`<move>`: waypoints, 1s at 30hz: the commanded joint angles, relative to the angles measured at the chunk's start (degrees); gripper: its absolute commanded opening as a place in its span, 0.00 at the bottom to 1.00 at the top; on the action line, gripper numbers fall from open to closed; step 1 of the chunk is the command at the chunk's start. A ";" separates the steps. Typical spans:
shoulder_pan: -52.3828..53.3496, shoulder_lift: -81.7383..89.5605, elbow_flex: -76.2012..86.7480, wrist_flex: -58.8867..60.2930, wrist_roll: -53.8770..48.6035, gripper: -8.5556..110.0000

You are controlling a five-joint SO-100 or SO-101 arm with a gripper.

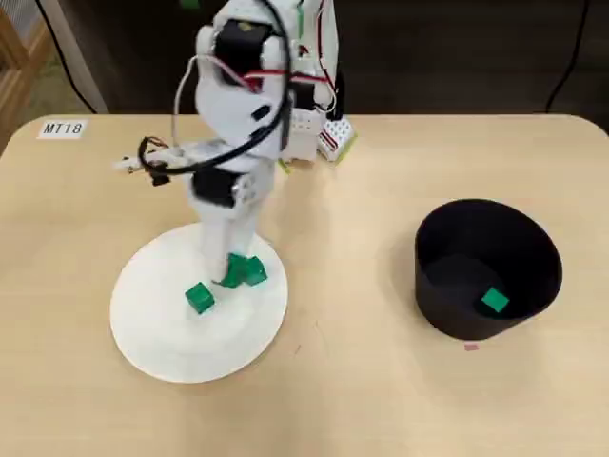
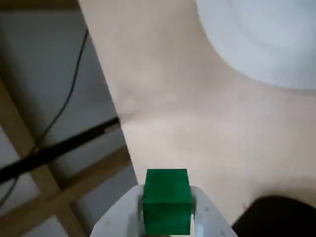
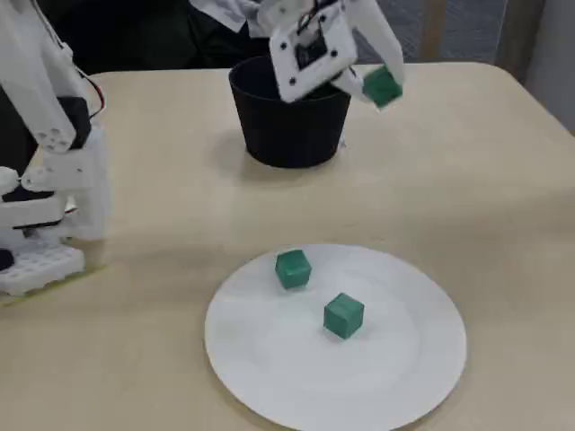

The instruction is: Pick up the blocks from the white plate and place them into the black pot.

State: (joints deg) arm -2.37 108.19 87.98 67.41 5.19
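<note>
While one green cube (image 1: 494, 302) already lies on the floor of the black pot (image 1: 533, 276) at the right of the overhead view, the task stands roughly a quarter done, with a second transfer apparently under way. Two more green cubes (image 3: 293, 268) (image 3: 343, 315) rest on the white plate (image 3: 269, 377) in the lower middle of the fixed view, near each other but not touching, both on its upper half; these are left to move.

The fourth cube (image 2: 167, 197) sits at the bottom centre of the wrist view, clamped between the two white fingers of the gripper (image 2: 167, 219), so the pincer is clenched on it. In the fixed view this held cube (image 3: 383, 87) hangs at the top of the frame, just right of the pot's rim and lifted clear of the table, not yet over the opening.

The overhead view disagrees on place: there the arm (image 1: 233, 181) reaches over the plate's upper part with green at its tip, so how close the cube is to the pot cannot be settled. By this reading, carrying it over the rim and releasing it would come next.
</note>
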 commanded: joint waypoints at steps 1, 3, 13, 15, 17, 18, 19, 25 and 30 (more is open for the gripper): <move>-12.48 3.16 -3.08 -0.35 -0.97 0.05; -18.63 2.64 -2.81 0.00 -1.23 0.05; -34.89 -6.33 0.09 -6.42 -3.60 0.05; -35.42 -6.50 2.72 -9.84 -3.25 0.05; -35.24 -7.82 3.43 -11.16 -3.43 0.05; -34.89 -8.53 3.43 -11.25 -3.60 0.05; -34.63 -9.14 3.52 -11.43 -3.87 0.05; -33.22 -12.39 3.52 -12.13 -4.75 0.05; -32.34 -13.10 3.69 -11.34 -5.71 0.18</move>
State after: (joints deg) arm -35.42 94.75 91.85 56.07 0.53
